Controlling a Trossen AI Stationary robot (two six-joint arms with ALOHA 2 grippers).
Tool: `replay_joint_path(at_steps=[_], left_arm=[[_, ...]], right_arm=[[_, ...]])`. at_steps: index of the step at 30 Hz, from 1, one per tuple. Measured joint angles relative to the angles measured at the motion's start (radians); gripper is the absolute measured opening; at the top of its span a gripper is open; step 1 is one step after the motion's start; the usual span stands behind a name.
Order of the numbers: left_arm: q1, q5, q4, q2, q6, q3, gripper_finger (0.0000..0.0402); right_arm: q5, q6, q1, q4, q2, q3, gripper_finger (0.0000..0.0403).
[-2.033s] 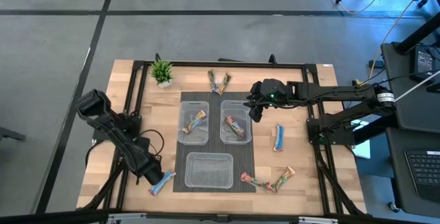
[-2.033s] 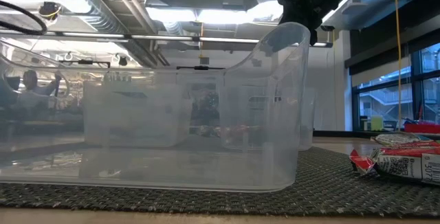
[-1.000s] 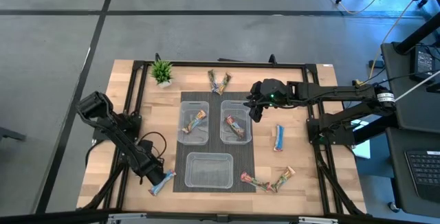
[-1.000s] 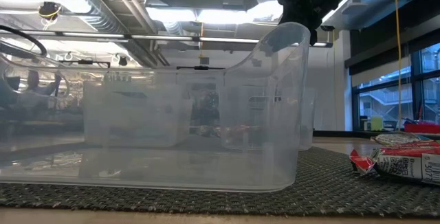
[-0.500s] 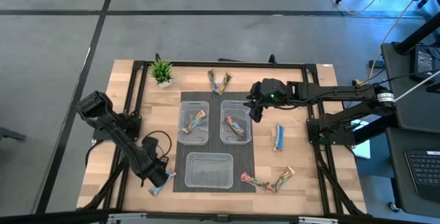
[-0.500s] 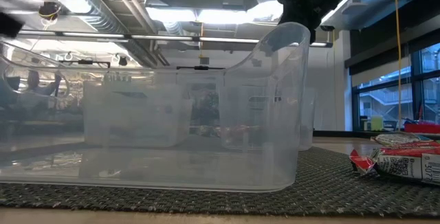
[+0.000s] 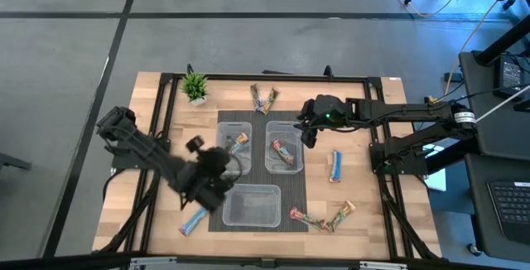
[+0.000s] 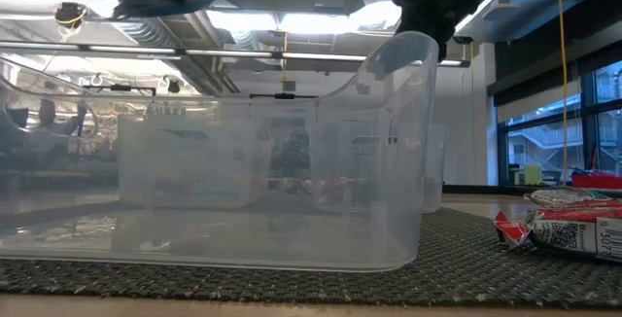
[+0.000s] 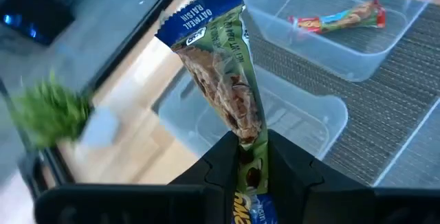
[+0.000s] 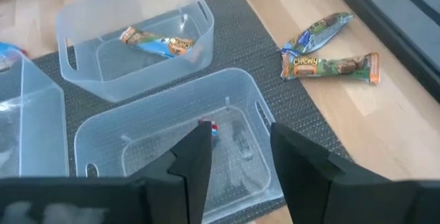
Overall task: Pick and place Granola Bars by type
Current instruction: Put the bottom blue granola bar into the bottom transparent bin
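My left gripper is shut on a granola bar with a blue-white and green wrapper. In the high view it hovers at the near bin's left far corner. Another blue bar lies flat on the wood at the near left. My right gripper stands open and empty above the far right bin, which holds a bar. The far left bin holds one bar too. My left gripper pinches the bar's one end between its two fingers. The rest of the bar sticks out ahead of the fingers, in line with them. The bar is lifted clear of table and bins.
Two bars lie at the far edge beyond the bins, a blue one right of the mat, and two more at the near right. A small green plant stands at the far left corner.
My left gripper has shut at the near left, risen, and swung quickly toward the table's middle, carrying a bar up off the table. One blue bar stays lying at the near left.
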Motion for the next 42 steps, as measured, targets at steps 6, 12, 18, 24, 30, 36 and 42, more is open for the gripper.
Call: replay_joint_path(at_steps=[6,12,18,24,30,36,42], left_arm=[[0.14,0.179,0.184,-0.001,0.412,0.077,0.0059],[0.206,0.478,0.47,0.003,0.736,0.075,0.0059],[0.202,0.573,0.608,0.029,0.895,0.075,0.0058],[0.183,0.594,0.623,0.089,0.913,0.075,0.0058],[0.168,0.599,0.624,0.198,0.929,0.075,0.0058],[0.162,0.702,0.62,0.302,0.964,0.075,0.0058],[0.161,0.718,0.62,0.38,0.965,0.075,0.0058]], right_arm=[[-0.043,0.075,-0.006,-0.069,0.0,0.0,0.0152],[-0.083,0.229,0.004,-0.147,0.0,0.0,0.0152],[-0.083,0.458,0.054,-0.308,-0.005,0.0,0.0152],[-0.075,0.693,0.153,-0.465,-0.051,0.0,0.0152],[-0.028,0.887,0.24,-0.613,-0.069,0.0,0.0152],[0.006,1.01,0.297,-0.683,-0.064,0.0,0.0152],[0.05,1.052,0.339,-0.658,-0.056,0.0,0.0152]])
